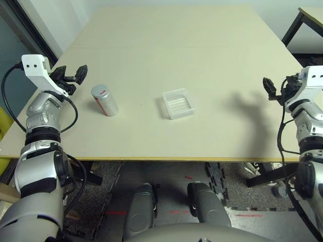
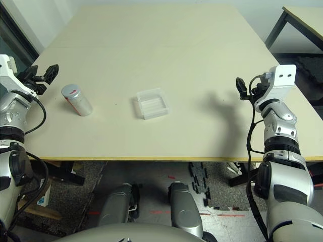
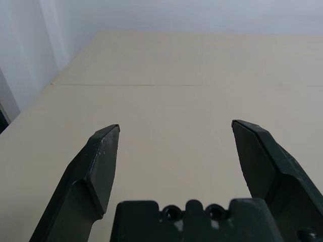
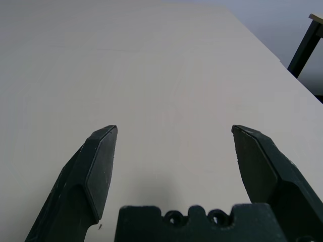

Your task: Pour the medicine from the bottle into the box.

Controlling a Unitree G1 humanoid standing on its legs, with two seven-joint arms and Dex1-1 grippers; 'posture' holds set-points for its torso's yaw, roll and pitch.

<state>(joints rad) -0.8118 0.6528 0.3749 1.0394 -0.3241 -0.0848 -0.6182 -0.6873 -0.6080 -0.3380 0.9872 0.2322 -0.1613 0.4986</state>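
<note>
Centrally: ridged clear-plastic box (image 1: 178,104), capped cylindrical bottle (image 1: 104,100) beside; left hand (image 1: 70,75), right hand (image 1: 270,88) spread wide, empty.

medicine: hidden inside capped bottle (image 1: 104,100) | side table (image 1: 308,22): cut off by edge

Silver forearms (image 1: 43,113), white wrists, 2 black fingers (image 3: 96,166) (cabled)
</note>
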